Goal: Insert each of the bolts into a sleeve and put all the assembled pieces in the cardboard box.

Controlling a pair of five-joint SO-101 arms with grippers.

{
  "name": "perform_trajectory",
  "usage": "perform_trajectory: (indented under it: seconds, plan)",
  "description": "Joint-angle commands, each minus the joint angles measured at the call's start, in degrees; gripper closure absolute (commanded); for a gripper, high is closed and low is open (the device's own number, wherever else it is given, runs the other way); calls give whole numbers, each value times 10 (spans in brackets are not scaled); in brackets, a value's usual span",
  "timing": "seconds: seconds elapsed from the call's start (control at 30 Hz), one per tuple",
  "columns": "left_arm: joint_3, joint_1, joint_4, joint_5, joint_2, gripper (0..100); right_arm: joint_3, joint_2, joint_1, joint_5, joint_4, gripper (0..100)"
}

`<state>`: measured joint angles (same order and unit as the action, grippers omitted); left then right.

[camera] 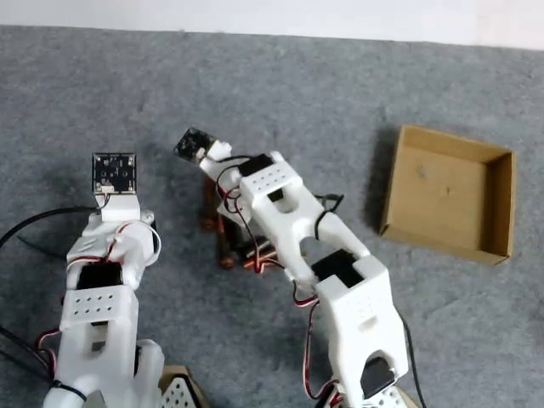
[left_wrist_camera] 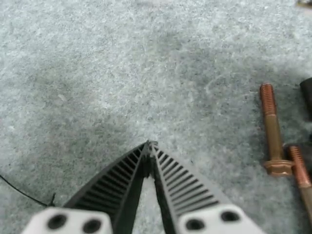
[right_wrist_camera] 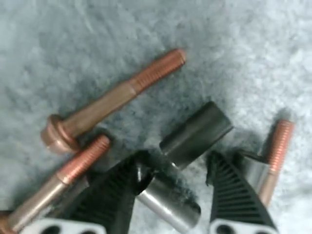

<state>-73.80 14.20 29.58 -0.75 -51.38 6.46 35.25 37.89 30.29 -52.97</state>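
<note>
Copper-coloured bolts (right_wrist_camera: 112,100) lie on grey carpet (camera: 280,85), mixed with dark sleeve (right_wrist_camera: 197,132) and shiny sleeve (right_wrist_camera: 168,204), all beneath right arm. Right claw (right_wrist_camera: 175,157) spread open just above pile, both sleeves between its fingers, neither pinched. Left claw (left_wrist_camera: 148,145) closed, tips pressed together, near bolts. Cardboard box (camera: 501,204) well apart from pile.

We see the desk (camera: 255,76) covered in grey, fuzzy, felt-like cloth. The bolts (right_wrist_camera: 112,100) are copper-toned metal with a dull sheen and ridged threads. The dark sleeve (right_wrist_camera: 197,134) looks matt; the bright sleeve (right_wrist_camera: 168,202) is smooth, shiny metal. The cardboard box (camera: 442,191) is plain matt brown. The left end effector (left_wrist_camera: 150,146) and right end effector (right_wrist_camera: 175,158) show ribbed black plastic.
</note>
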Motion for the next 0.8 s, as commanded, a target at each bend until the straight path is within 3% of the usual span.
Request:
perform_trajectory:
  seconds: [0.0,0.1,0.37,0.57,0.77]
  plan:
    - [2,7,-11,4,-14,993,2,8,-10,-99,40,810]
    - [2,7,-11,4,-14,993,9,8,-2,-188,48,810]
    - [2,7,-11,4,-14,993,57,14,-2,-202,46,810]
    - [2,7,-11,4,-14,993,58,15,-9,-287,49,810]
    - [2,7,-11,4,-14,993,79,44,-10,-291,49,810]
